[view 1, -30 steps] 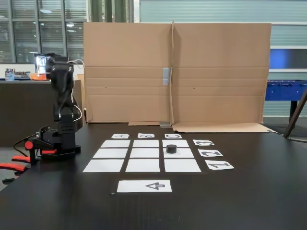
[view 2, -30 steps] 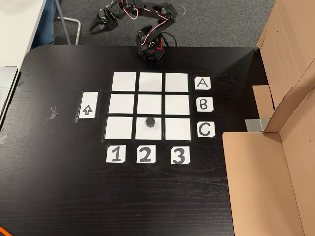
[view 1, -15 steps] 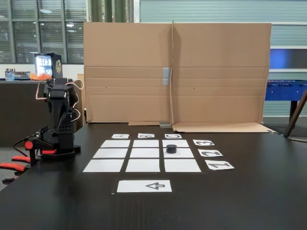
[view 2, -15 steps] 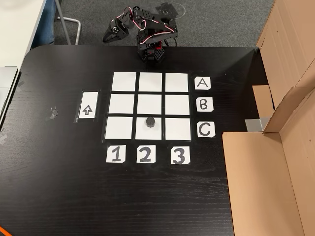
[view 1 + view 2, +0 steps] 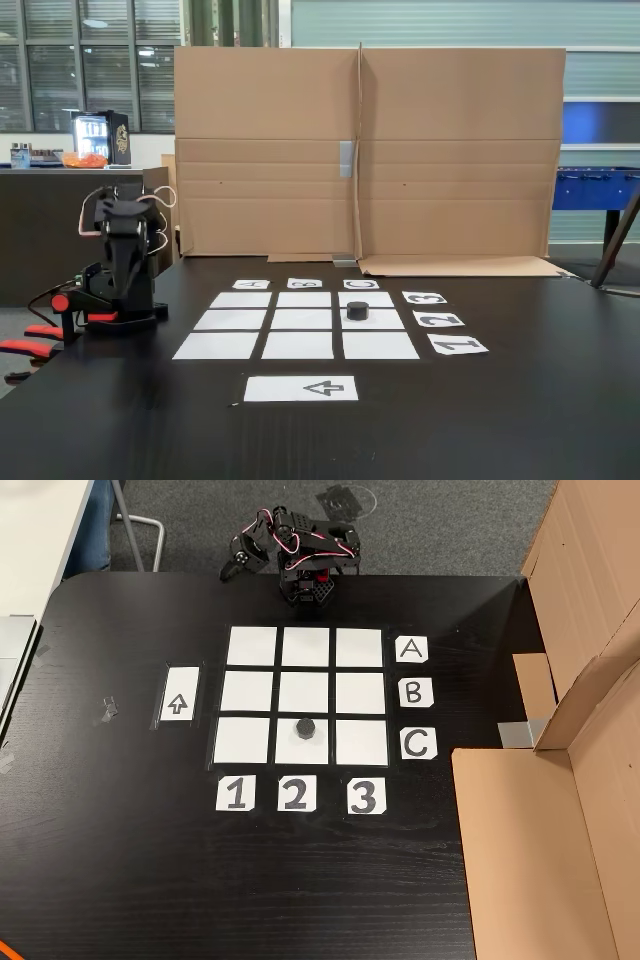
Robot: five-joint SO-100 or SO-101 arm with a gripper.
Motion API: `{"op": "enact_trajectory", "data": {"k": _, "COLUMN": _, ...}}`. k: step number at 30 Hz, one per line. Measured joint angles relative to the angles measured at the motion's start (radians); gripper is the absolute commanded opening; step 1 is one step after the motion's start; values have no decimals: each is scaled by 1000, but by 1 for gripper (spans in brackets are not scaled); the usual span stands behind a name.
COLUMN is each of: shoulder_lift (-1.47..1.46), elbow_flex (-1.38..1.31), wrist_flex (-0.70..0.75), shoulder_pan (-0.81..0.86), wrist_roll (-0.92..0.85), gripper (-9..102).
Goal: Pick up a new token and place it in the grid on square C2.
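The black token rests upright on square C2 of the white paper grid, in the row labelled C and the column labelled 2. Nothing touches it. My arm is folded low over its base at the table's far edge, well away from the grid. In the fixed view from above, my gripper hangs off the table edge, pointing left and down. Its jaws are shut. I see nothing in it.
A tall cardboard wall borders one side of the table. A white arrow sheet lies beside the grid, and letter and number labels edge it. A scrap of tape lies on the dark tabletop.
The arm has folded down and drawn in toward its base, and the gripper has swung closer to the base. The token has stayed on its square.
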Motion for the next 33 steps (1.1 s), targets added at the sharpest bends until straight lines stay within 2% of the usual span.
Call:
{"op": "enact_trajectory", "data": {"k": 16, "shoulder_lift": 21, "elbow_flex": 41, "wrist_flex": -25, "shoulder_pan": -17, "wrist_roll": -2, "gripper": -1}}
{"op": "enact_trajectory", "data": {"k": 26, "shoulder_lift": 14, "elbow_flex": 100, "wrist_flex": -213, "shoulder_pan": -6, "wrist_roll": -2, "gripper": -1}}
{"op": "enact_trajectory", "data": {"k": 33, "shoulder_lift": 12, "elbow_flex": 101, "wrist_flex": -227, "shoulder_pan": -6, "wrist_roll": -2, "gripper": -1}}
